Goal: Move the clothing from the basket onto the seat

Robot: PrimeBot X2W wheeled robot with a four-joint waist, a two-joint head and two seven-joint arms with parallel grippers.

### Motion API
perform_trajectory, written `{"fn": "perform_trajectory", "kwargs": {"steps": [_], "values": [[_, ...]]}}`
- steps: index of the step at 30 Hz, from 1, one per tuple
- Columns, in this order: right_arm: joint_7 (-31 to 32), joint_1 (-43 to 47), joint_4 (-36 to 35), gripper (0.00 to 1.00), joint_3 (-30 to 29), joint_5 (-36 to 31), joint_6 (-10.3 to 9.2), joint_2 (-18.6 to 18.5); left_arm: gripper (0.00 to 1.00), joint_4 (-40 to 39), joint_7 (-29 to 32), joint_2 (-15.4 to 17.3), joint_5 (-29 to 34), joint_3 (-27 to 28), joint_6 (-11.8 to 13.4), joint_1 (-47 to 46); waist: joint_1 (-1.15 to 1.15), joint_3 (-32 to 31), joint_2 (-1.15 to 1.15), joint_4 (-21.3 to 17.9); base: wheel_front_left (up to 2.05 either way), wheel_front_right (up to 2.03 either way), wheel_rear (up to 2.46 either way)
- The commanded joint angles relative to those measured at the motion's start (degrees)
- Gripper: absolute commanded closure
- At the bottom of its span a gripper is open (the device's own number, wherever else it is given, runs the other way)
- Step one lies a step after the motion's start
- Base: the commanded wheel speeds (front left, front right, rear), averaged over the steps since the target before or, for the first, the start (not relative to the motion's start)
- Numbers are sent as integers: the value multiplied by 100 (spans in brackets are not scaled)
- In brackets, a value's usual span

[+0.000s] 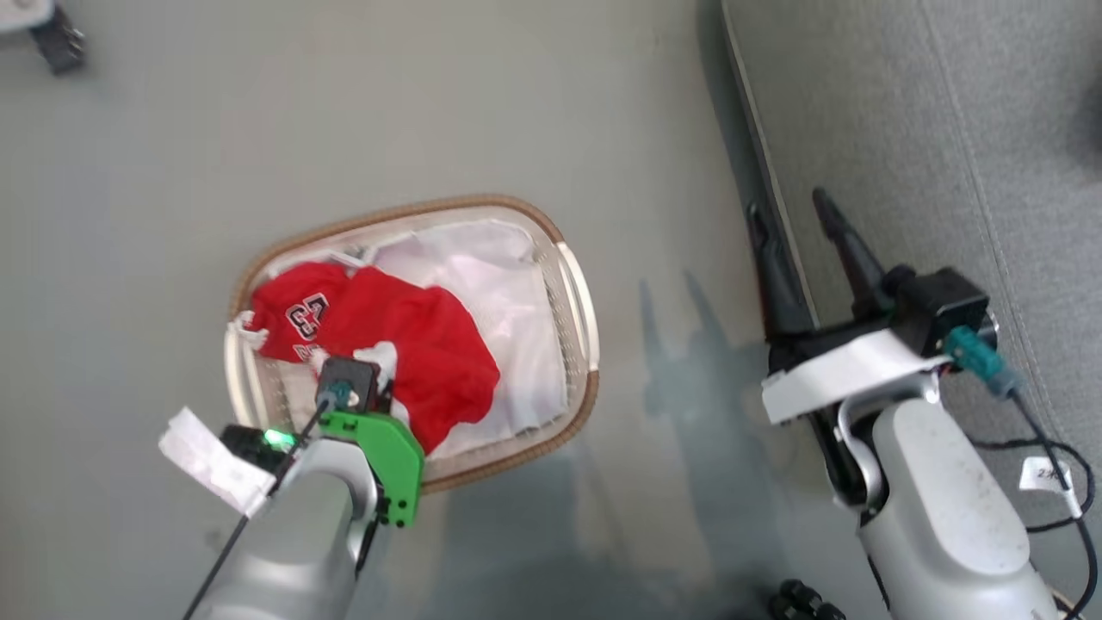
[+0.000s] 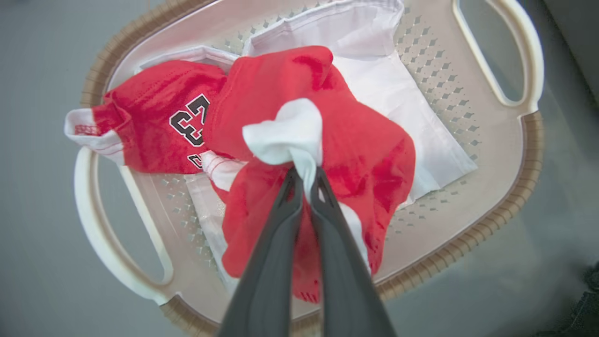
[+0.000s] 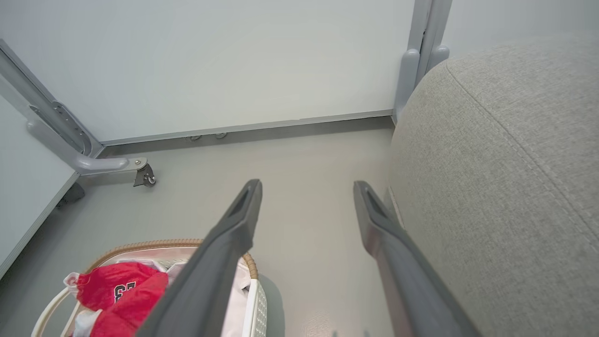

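Dark fingers [image 2: 285, 234] of the left tool [image 2: 304, 180] lay closest to the lens in the left wrist view, pressed together on a bunched fold of white trim [image 2: 285, 131] belonging to the clothing [image 2: 369, 154]. That red clothing lay heaped inside the basket [image 2: 531, 154], with black, white-edged numerals [image 2: 189, 121] showing on the part furthest from the seat. It rested on top of a plain white lining sheet [image 2: 412, 93] that covered the basket's perforated bottom. One red sleeve with a white cuff [image 2: 82, 133] hung over the basket's wall by a white handle [image 2: 98, 234]. The basket stood on the grey floor [image 1: 430, 103], well apart from the floor's far edge, where pale wall panels [image 3: 234, 61] rose. The seat [image 3: 505, 164] stood to the robot's right of the basket, with a strip of bare floor between them. The right tool [image 3: 306, 192] hung over that strip, just beside the seat's front edge. Its 2 fingers stood wide apart and held nothing. None of the red clothing lay on the seat.
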Motion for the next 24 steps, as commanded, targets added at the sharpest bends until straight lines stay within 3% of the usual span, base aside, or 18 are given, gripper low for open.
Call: {"fn": "perform_trajectory", "kwargs": {"steps": [1,8,16,24], "values": [[-10,159,67,0,16,-71,-6,-24,100,-121,-79,-8,-114,-42,-36,196,0,-734,0,461,0,0,0],[-10,529,300,0,165,-301,-6,-26,100,-696,-322,-5,-709,-213,-74,560,0,-1341,0,735,0,0,0],[-10,863,418,0,15,-388,-7,-26,100,-1393,-438,-4,-1071,-395,69,670,0,-1905,0,1010,0,0,0],[-10,1125,553,0,76,-412,-6,-25,100,-2684,-427,-3,-863,77,170,780,0,-2257,0,1217,0,0,0]]}}
